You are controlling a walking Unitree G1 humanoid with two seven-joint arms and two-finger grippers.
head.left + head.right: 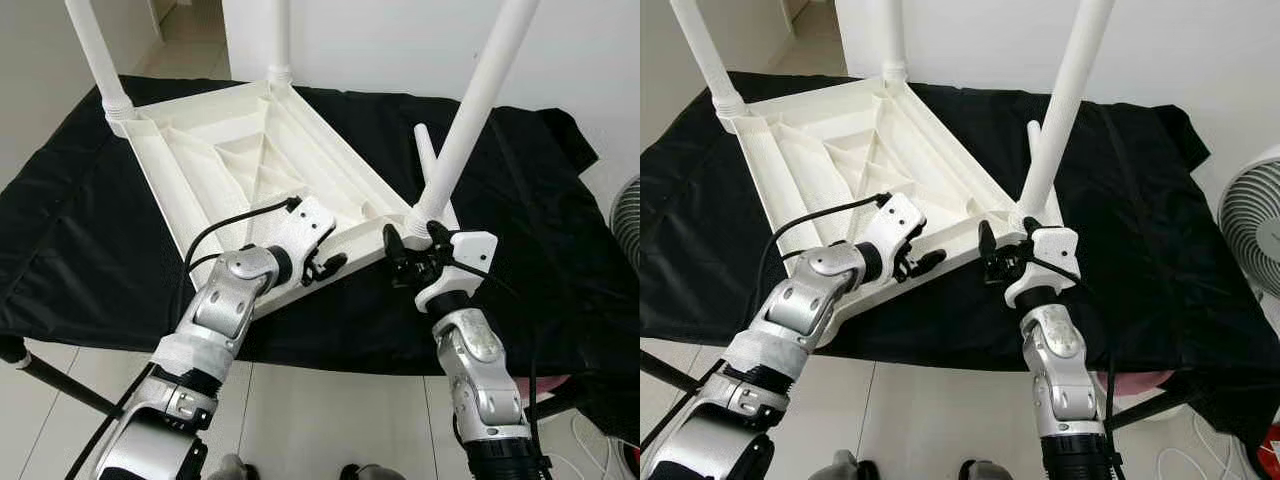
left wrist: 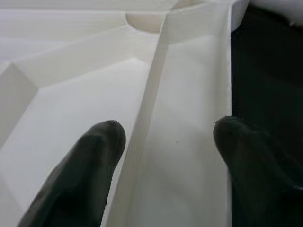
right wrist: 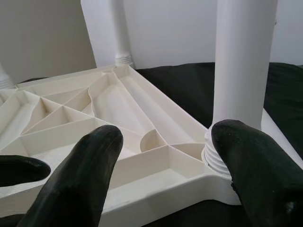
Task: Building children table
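Tabletop point(image 1: 240, 150) lies upside down on black cloth point(image 1: 520, 230). R gripper point(image 1: 418, 252) wide open beside near-corner leg point(image 1: 470, 125), leg axis upright, R arm nearest. L gripper point(image 1: 325, 265) open, straddling near rim.

Two silver jointed arms with rounded metal segments. Left gripper point(image 1: 330, 266) and right gripper point(image 1: 412, 252) each have a white housing and two black fingers. Black cables loop along both wrists; dark collars ring the forearms.
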